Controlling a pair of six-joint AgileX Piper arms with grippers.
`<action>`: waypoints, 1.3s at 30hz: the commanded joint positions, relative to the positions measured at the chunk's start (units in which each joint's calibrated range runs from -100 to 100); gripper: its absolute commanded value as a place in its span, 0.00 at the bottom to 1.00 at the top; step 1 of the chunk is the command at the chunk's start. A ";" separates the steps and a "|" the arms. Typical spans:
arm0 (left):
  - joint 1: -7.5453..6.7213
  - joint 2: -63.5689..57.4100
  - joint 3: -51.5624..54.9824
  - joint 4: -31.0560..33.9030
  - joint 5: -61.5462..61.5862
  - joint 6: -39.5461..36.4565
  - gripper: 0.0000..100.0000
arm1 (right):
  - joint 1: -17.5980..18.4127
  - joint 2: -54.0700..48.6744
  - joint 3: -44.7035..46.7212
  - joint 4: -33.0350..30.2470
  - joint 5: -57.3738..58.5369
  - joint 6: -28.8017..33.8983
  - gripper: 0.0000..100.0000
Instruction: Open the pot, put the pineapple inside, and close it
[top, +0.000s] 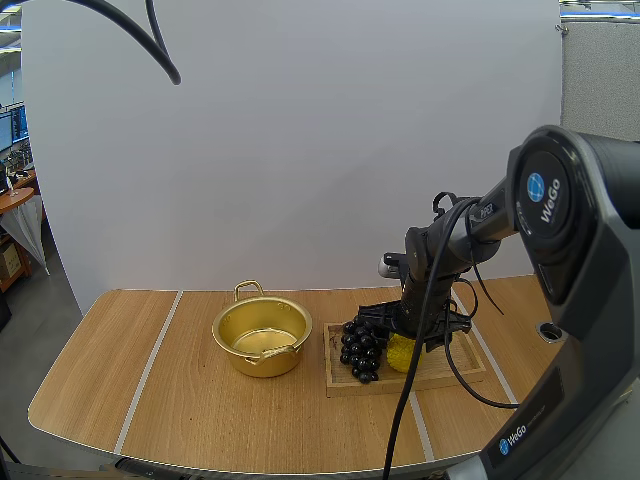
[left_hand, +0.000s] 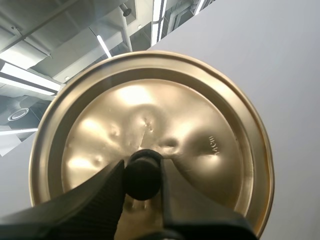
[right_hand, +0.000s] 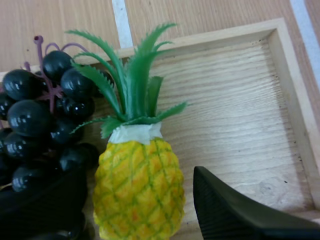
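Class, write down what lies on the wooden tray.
A bunch of grapes and a pineapple lie side by side on the wooden tray. The tray floor beneath them is bare wood.

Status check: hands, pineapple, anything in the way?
Left hand shut on lid knob, lid off. Right hand open around pineapple on tray, not yet gripped. Pot open. Grapes crowd the pineapple.
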 joint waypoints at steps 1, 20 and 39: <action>-0.25 -0.42 -0.45 0.03 -2.09 -0.43 0.00 | -0.23 2.44 -0.19 -1.03 -2.41 0.11 1.00; -0.25 -0.42 -0.45 0.03 -2.09 -0.43 0.00 | -0.23 4.99 -0.32 -2.60 -3.11 0.12 0.00; -0.25 -0.42 -0.45 0.03 -2.09 -0.43 0.00 | 11.76 -15.35 -15.23 -2.45 7.09 -11.45 0.00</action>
